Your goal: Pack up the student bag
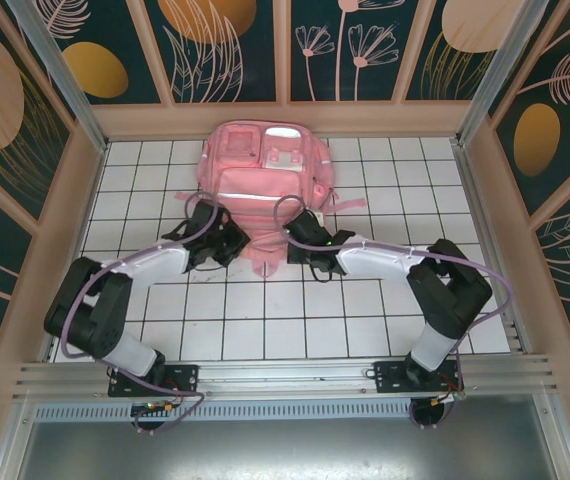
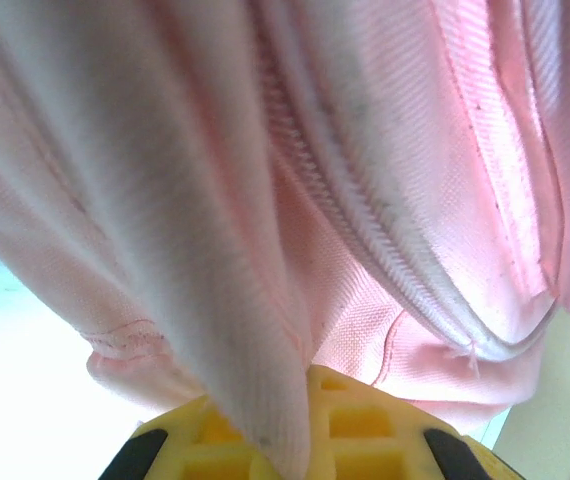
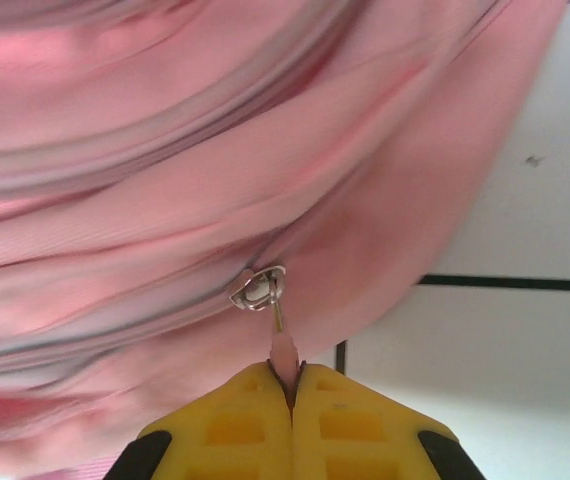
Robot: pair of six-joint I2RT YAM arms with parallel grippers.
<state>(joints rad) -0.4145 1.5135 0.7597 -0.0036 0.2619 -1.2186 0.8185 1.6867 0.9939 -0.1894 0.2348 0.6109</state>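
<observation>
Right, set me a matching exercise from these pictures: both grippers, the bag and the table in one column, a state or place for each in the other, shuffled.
Things:
1. left gripper
2. right gripper
3. student bag
4. table

States or places:
A. white tiles with dark grid lines
B. shut on the pink zip pull
C. shut on a fold of the bag's fabric
D. lying at the far middle of the table, pockets facing up

Pairs: 1-C, 2-B, 3-D, 4-A.
</observation>
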